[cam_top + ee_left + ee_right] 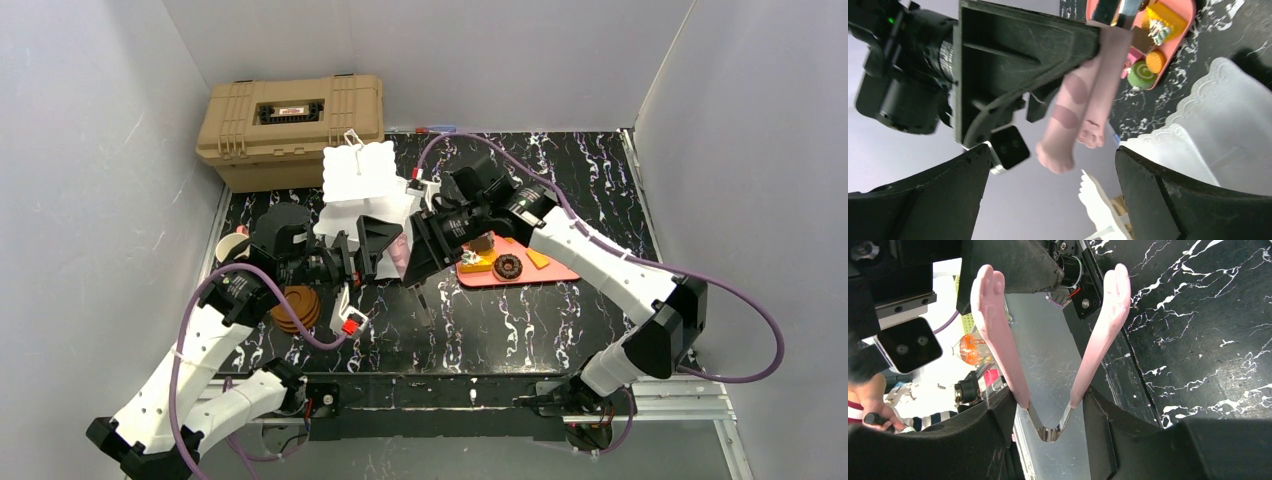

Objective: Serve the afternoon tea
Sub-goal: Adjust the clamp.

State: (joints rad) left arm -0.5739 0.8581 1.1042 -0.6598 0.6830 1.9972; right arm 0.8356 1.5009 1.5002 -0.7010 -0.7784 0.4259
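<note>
- Standing toward the back left of the black marbled table (520, 320), the white three-tier stand (358, 172) sits just in front of a tan hard case (290, 125). It lies directly beyond the two grippers, which come together on its near side.
- The stand appears upright. Its long axis runs straight up, with square scalloped plates stacked one above another and the wire loop (352, 137) at the top.
- The left gripper (1052, 165) is open, its black fingers (923, 200) spread wide with nothing held between them. In the left wrist view the stand's white plates fill the right side, close beside one finger.
- The right gripper (1048, 400) is clamped on a pair of pink tongs (998, 335), its two black fingers (973, 440) pressing the arms near the metal hinge.
- The tongs are spread in a V. Their long axis runs across the right gripper's fingers, and the pink tips point toward the left gripper.
- In the left wrist view those tips show between the left fingers, touching neither.
- Toy pastries lie on a pink-red tray (560, 272) to the right of both grippers, under the right arm and well apart from the stand. They include a chocolate doughnut (507, 266), an orange wedge (538, 258) and a green swirl roll (1140, 77).
- A stack of brown saucers (297, 308) rests at the near left, beside the left arm.
- A pale cup (232, 245) sits at the table's left edge, partly hidden by that arm.
</note>
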